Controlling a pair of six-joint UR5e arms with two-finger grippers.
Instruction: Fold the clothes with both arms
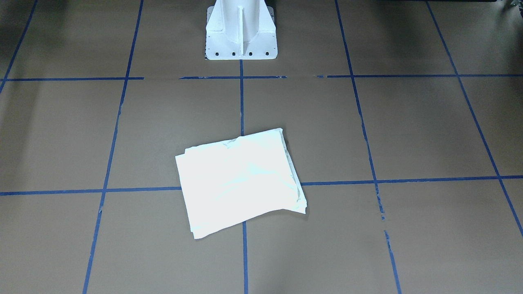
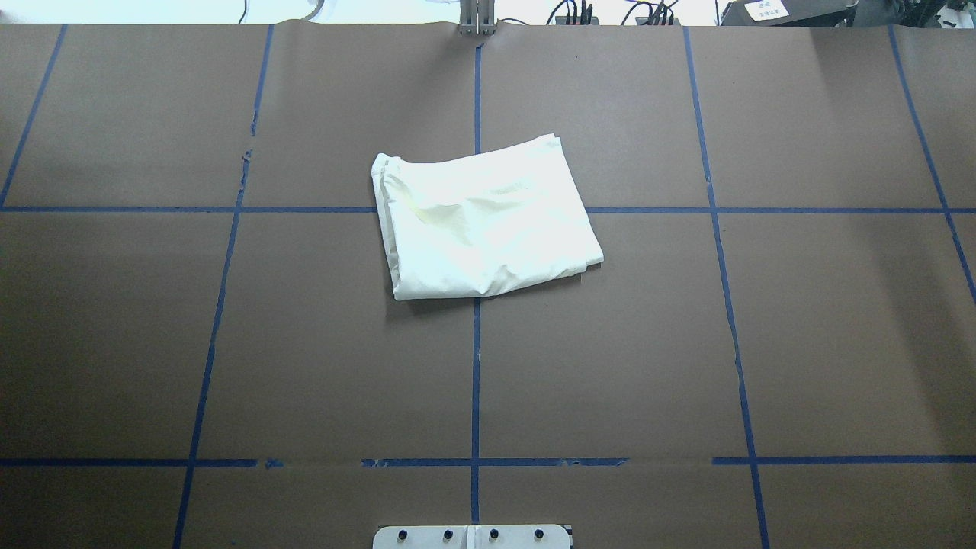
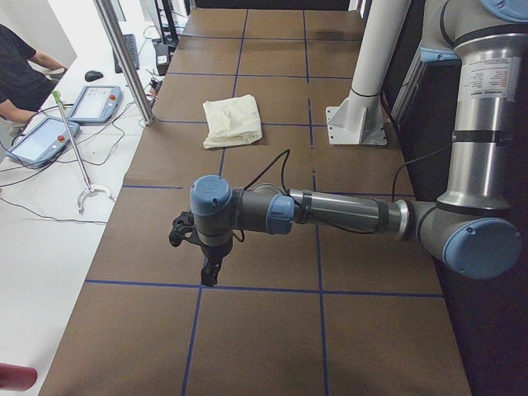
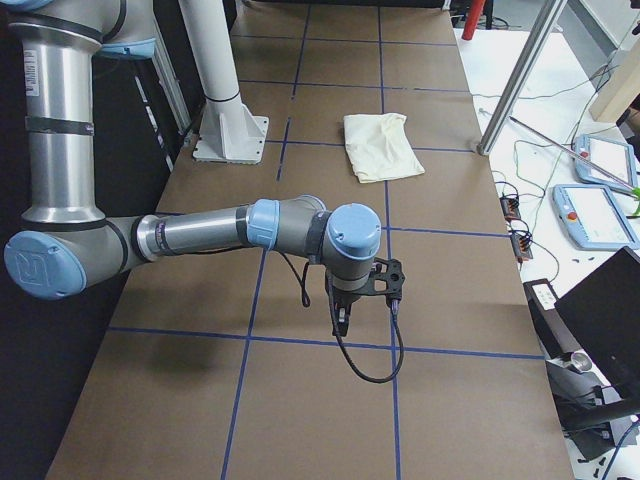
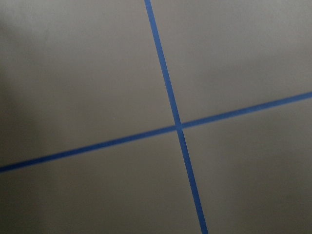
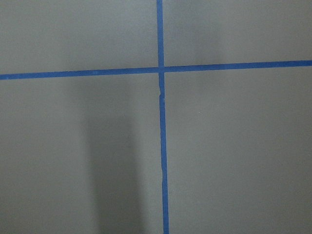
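A: One cream-white shirt (image 2: 484, 221) lies on the bench (image 2: 762, 343), midway between its ends and nearer the edge far from the robot. It is folded into a compact rectangle, plain side up.

B: So is the folding done?

A: Probably, or nearly. Only the side views show the left gripper (image 3: 210, 271) and right gripper (image 4: 341, 322). Each hangs over its own end of the bench, well apart from the shirt. I cannot tell whether they are open or closed.
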